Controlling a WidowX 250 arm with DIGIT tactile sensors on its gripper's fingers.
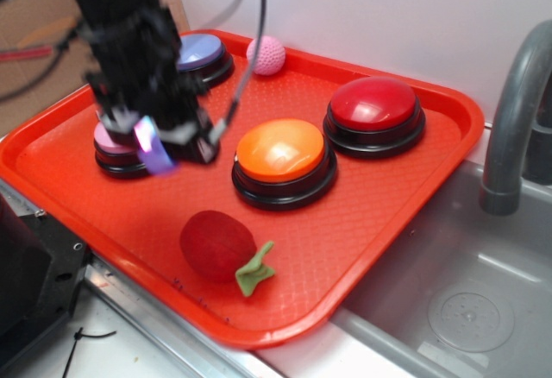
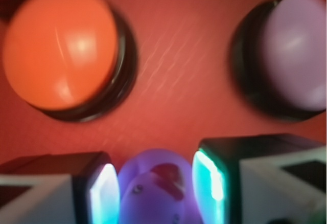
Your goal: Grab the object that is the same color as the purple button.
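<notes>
- Far left in the exterior view, my gripper (image 1: 155,147) hangs over the red tray (image 1: 414,188), beside the pink button (image 1: 115,148).
- My gripper is narrowed onto the purple duck toy (image 2: 156,191); the wrist view shows it pinched between my fingers (image 2: 104,196).
- The purple button (image 1: 200,53) sits behind.
- Rightward stands the orange button (image 1: 281,152).
- I judge the grasp made; next, lift straight up, keeping my squeeze.

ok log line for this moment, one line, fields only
gripper: shut on purple duck toy | over: red tray | nearby: orange button, pink button | purple button: untouched
</notes>
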